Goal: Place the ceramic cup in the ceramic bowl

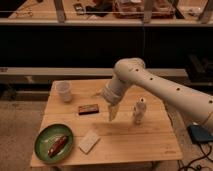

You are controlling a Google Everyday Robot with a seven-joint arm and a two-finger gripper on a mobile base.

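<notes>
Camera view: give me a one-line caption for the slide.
Gripper, fingers open and empty, hangs over the wooden table; ceramic cup stands back left, ceramic bowl front left.

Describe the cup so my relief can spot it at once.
On the wooden table, look at the far left corner, left of the open gripper over the middle. The cup stands there: white, wide-mouthed, handleless, unlike the narrow white figure on the right.

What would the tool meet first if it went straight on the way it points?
Probably bare table. The tool hangs open over the table's middle, pointing down between the brown block and the white figure; neither seems in its line, though depth is unclear.
</notes>
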